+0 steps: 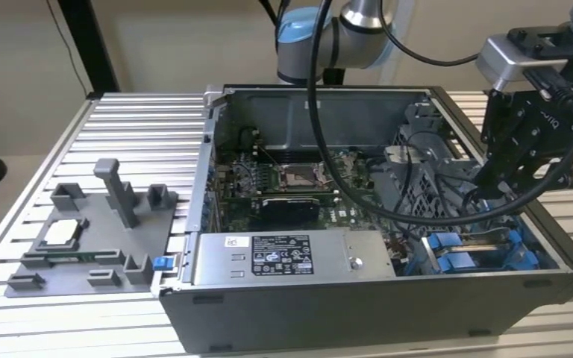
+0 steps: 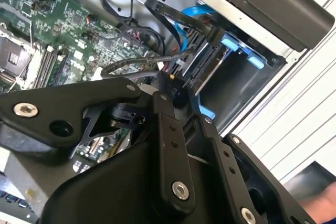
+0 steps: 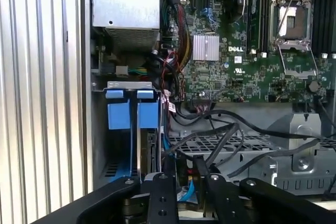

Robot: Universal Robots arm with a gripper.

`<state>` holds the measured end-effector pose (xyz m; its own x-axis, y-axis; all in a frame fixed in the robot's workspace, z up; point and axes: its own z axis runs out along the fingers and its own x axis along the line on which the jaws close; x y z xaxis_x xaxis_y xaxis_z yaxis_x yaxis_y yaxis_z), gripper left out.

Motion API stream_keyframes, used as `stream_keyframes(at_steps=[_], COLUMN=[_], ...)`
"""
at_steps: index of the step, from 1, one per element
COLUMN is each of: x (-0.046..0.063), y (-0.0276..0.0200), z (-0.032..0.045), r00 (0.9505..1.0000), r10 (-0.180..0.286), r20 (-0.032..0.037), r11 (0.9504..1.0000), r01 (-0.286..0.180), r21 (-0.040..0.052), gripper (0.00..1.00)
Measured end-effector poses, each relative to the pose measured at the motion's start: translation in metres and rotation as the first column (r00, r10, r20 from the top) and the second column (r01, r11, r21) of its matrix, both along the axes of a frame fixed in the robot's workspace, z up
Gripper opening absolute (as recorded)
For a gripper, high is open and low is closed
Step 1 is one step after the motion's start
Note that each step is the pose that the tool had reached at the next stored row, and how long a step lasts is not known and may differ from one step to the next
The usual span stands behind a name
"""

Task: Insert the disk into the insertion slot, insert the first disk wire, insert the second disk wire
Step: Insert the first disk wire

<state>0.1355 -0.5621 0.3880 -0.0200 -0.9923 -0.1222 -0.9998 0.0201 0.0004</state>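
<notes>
The claw (image 3: 181, 181) hangs just above the open computer case (image 1: 366, 313), at the case's near corner on the exterior view's right. It is open and holds nothing.

Directly under and just ahead of the claw lies the insertion slot (image 3: 128, 84). Its blue rails run along the case's near wall, so its long axis points away from the claw towards the power-supply box (image 1: 286, 257). Any travel along the slot would therefore follow that wall rather than cross it. A grey striped edge between the rails, just beside the claw in the first wrist view, is probably the disk (image 3: 152, 153), already seated on edge in the slot. That is a judgement, since little of it shows.

A blue wire (image 3: 167, 145) passes close to the claw, next to that edge, and a tangle of black wires (image 3: 231, 135) crosses just beyond it. Further in sits the green motherboard (image 3: 236, 66). Well apart, towards the tabletop (image 1: 137, 134) edge on the exterior view's left, stands a grey fixture (image 1: 87, 239).
</notes>
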Motion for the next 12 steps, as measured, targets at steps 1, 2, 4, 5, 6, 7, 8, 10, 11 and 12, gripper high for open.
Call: stream_keyframes(at_steps=[1,2,4,5,6,7,8,10,11,12], x=[0.0008,0.0029,0.0040,0.0042,0.0042,0.0042,0.0043,0.0043,0.0043,0.0043], y=[-0.0004,-0.0009,-0.0015,-0.0018,-0.0018,-0.0019,-0.0019,-0.0020,-0.0020,-0.0020], z=[0.0001,0.0001,0.0000,0.0001,0.0001,0.0001,0.0000,0.0000,0.0000,0.0000], r00=[1.0000,1.0000,1.0000,1.0000,1.0000,1.0000,1.0000,1.0000,1.0000,1.0000], r10=[0.000,0.000,0.000,0.000,0.000,-0.001,-0.001,-0.003,-0.005,-0.006], r20=[0.0000,0.0000,0.0000,0.0000,0.0000,0.0000,0.0000,0.0000,0.0000,0.0000], r11=[1.0000,1.0000,1.0000,1.0000,1.0000,1.0000,1.0000,1.0000,1.0000,1.0000], r01=[0.000,0.000,0.000,0.000,0.000,0.001,0.001,0.003,0.005,0.006], r21=[0.0021,0.0044,0.0049,0.0050,0.0051,0.0050,0.0051,0.0050,0.0049,0.0048], gripper=[1.00,1.00,1.00,1.00,1.00,1.00,1.00,1.00,1.00,1.00])
